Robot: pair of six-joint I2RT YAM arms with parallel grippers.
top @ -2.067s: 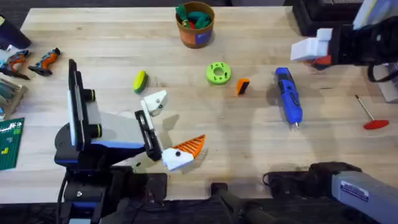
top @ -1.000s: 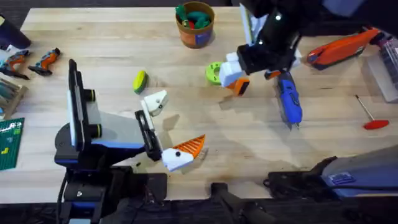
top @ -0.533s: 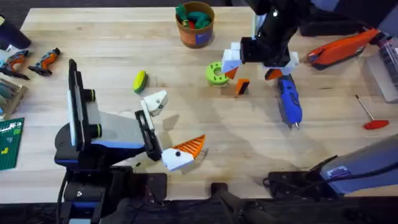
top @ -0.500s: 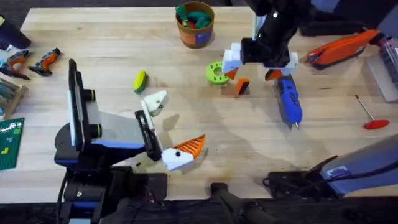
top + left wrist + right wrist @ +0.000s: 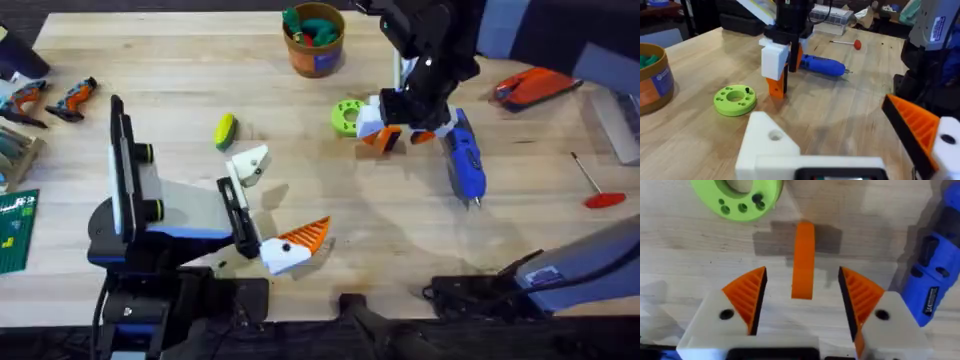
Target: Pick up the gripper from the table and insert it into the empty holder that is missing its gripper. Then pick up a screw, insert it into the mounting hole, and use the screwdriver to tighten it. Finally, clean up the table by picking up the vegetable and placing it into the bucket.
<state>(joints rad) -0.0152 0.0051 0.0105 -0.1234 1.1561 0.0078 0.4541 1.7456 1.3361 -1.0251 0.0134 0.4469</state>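
My right hand [image 5: 802, 305] hangs over the gripper [image 5: 803, 260], pads spread wide with nothing between them, the orange piece centred in the gap and touching neither pad. It lies on the counter [image 5: 180, 60] between the lime-green disc [image 5: 347, 117] to its left and the blue screwdriver [image 5: 462, 156] to its right, both close by. The risk as I see it: close off-centre and one pad shoves the little piece sideways toward the disc, or pinches only its end so it twists out of the grip, and then it won't seat cleanly in the holder [image 5: 771, 145]. My left hand [image 5: 272, 210] waits at the near left, open and holding nothing, one orange pad in place and the bare white holder beside it. The right wrist view gives me the alignment straight down, gap on each side; the left wrist view, from across the counter, gives the height instead, my right hand low with its tips around the gripper. The overhead adds the vegetable [image 5: 225, 129] lying far left of all this, and the bucket [image 5: 314, 40] at the far edge.
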